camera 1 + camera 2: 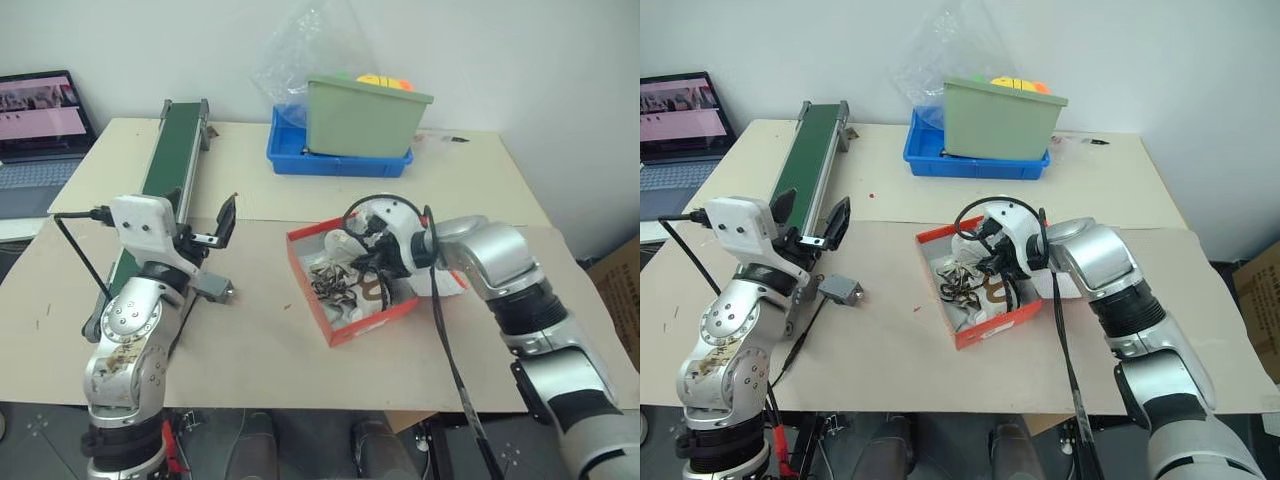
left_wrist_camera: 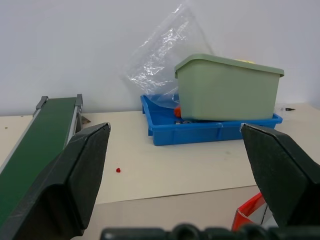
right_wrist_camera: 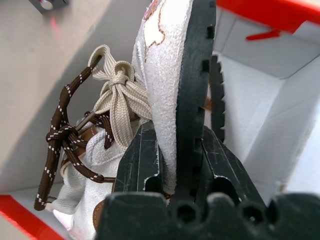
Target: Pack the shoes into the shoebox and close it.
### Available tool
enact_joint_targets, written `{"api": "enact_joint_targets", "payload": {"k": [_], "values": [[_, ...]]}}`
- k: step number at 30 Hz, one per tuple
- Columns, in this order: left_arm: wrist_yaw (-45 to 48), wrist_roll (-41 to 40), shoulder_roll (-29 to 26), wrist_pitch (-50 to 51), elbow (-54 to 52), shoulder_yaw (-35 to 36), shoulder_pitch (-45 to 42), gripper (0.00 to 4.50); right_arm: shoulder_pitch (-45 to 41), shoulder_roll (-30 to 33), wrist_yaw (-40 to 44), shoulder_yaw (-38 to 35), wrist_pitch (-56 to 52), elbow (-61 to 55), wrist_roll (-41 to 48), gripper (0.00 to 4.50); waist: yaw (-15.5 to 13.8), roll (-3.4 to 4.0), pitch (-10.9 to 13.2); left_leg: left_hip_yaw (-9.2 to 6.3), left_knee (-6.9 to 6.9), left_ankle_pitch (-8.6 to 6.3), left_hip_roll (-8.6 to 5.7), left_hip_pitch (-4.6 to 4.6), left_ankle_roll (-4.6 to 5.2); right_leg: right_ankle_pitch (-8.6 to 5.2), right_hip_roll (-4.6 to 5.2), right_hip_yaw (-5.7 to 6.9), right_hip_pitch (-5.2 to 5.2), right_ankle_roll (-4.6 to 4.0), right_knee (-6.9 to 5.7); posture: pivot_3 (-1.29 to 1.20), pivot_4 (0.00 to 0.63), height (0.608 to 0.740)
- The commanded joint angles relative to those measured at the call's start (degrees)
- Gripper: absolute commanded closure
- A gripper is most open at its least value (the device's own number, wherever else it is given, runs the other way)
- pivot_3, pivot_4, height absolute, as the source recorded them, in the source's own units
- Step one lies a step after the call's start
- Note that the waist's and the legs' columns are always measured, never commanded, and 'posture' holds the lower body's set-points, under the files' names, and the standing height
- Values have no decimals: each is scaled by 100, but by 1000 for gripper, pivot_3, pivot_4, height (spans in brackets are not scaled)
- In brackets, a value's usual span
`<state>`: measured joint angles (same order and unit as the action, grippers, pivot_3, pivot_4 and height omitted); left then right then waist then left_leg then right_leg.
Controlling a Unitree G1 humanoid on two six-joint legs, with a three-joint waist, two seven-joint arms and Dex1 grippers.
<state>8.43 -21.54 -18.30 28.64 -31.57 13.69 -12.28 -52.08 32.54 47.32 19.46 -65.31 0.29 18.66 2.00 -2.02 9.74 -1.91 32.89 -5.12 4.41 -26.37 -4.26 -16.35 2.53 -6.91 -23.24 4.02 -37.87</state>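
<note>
Two shoes (image 1: 345, 285) occupy the open red shoebox (image 1: 312, 292), which rests near the middle of the tabletop (image 1: 270, 340). One shoe (image 3: 167, 75) is pinched along its side and dark sole by the right tool (image 1: 380, 262), whose fingers (image 3: 142, 160) are pressed against it; the right wrist view shows this shoe tilted on edge over the white interior, with cream and brown laces (image 3: 75, 130) hanging loose. The other shoe lies lower in the box, partly hidden. The white inside of the lid (image 1: 445, 280) lies flat behind the right arm.

The left tool (image 1: 212, 240) is spread wide, holds nothing, and hovers well apart from the box, near a green conveyor belt (image 1: 170, 160). A green plastic bin (image 1: 365, 118) sits in a blue tray (image 1: 335, 160) at the far edge, with a clear plastic bag (image 1: 300, 50) behind it.

Risks, by judgement:
- Release on edge may leave the shoe propped above the rim, blocking lid closure.
- Loose laces may drape over the wall and jam the lid.
- Withdrawal may snag a lace and drag the shoe or shift the light box.
</note>
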Motion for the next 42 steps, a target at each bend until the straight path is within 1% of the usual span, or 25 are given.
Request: {"api": "enact_joint_targets", "payload": {"k": [1, 6, 14, 17, 22, 27, 29, 30, 31, 33, 36, 37, 39, 40, 41, 42], "values": [[10, 73, 4, -181, -62, -11, -34, 13, -165, 193, 281, -4, -15, -468, 126, 4126, 19, 0, 0, 0, 0, 0, 0, 0, 0, 0, 0, 0, 1, 0, 1, 0, 150, 740], [28, 109, 8, -187, -16, -31, -103, 13, -26, 274, 401, 399, 171, -655, -15, 4126, 29, 0, 0, 0, 0, 0, 0, 0, 0, 0, 0, 0, 1, 0, 1, 0, 150, 740], [48, 150, -35, -179, 17, 4, -177, 13, 182, 125, 429, 959, 634, -499, -351, 4126, 29, 0, 0, 0, 1, 0, 0, 0, 0, 0, 0, 0, 0, 1, 0, 0, 150, 740], [42, 157, -40, -175, 16, 17, -183, 13, 240, 34, 419, 1255, 997, -273, -643, 4126, 31, 0, 0, 0, 1, 0, 0, 0, 0, 0, 0, 0, 1, 1, 0, 0, 150, 740], [25, 158, -47, -160, -10, 20, -217, 13, 261, -316, 265, 1459, 1472, 374, -1061, 4126, 60, -3, -2, 0, 4, 0, 0, 7, 0, 0, 0, 0, 7, 0, -4, 0, 150, 740], [19, 171, -49, -171, 15, 9, -259, 13, 210, -704, 71, 1584, 1966, 1197, -1517, 4126, 123, -12, -9, 0, 5, 1, 3, 44, -1, -4, -4, -1, 31, 8, -12, 0, 150, 740], [16, 171, -44, -173, 23, 3, -272, 13, 171, -884, -30, 1568, 2159, 1533, -1692, 4126, 174, -16, -12, 0, 5, -4, 3, 93, -11, -16, -5, -2, 78, 28, -10, 0, 150, 740], [21, 174, -45, -176, 25, -4, -274, 13, 150, -940, -66, 1580, 2278, 1675, -1806, 4126, 193, -19, -16, 0, 5, -20, 3, 118, -35, -18, -5, -2, 100, 32, -8, 0, 150, 740], [27, 179, -48, -179, 29, -13, -279, 13, 137, -968, -78, 1589, 2374, 1768, -1902, 4126, 208, -26, -20, 0, 5, -24, 3, 125, -42, -34, -4, -2, 104, 3, -6, 0, 150, 740], [30, 184, -49, -183, 32, -19, -287, 0, 133, -1023, -6, 1513, 2407, 1806, -1955, 3143, 214, -33, -27, 0, 8, -25, 3, 131, -45, -26, -4, -4, 104, -3, -6, 0, 150, 740], [29, 194, -44, -188, 27, -28, -288, 0, 131, -1069, 41, 1363, 2355, 1716, -1984, 2272, 204, -33, -27, 0, 9, -22, 3, 131, -50, -17, -3, -6, 99, 0, -6, 0, 150, 740], [30, 197, -36, -190, 30, -37, -289, 0, 114, -1066, 37, 1296, 2316, 1645, -1976, 1840, 201, -33, -27, 0, 10, -21, 3, 131, -50, -17, -3, -6, 100, 1, -6, 0, 150, 740], [34, 216, -19, -202, 41, -68, -293, 0, 55, -1045, -10, 1175, 2269, 1548, -2007, 1193, 199, -33, -27, 0, 10, -21, 3, 129, -50, -17, -3, -8, 100, 0, -6, 0, 150, 740], [39, 223, -13, -207, 46, -84, -298, 0, 18, -1011, -42, 1162, 2289, 1526, -2065, 725, 198, -33, -27, 0, 9, -21, 3, 121, -50, -18, -3, -8, 98, -1, -6, 0, 150, 740], [41, 226, -6, -210, 51, -94, -303, 0, -17, -979, -90, 1153, 2317, 1515, -2129, 544, 194, -33, -26, 0, 9, -21, 3, 119, -49, -18, -4, -8, 97, -1, -6, 0, 150, 740], [45, 230, -2, -215, 61, -102, -312, 0, -70, -944, -147, 1115, 2326, 1497, -2182, 154, 189, -33, -26, 0, 8, -21, 3, 114, -49, -18, -3, -8, 93, 0, -5, 0, 150, 740]]}}
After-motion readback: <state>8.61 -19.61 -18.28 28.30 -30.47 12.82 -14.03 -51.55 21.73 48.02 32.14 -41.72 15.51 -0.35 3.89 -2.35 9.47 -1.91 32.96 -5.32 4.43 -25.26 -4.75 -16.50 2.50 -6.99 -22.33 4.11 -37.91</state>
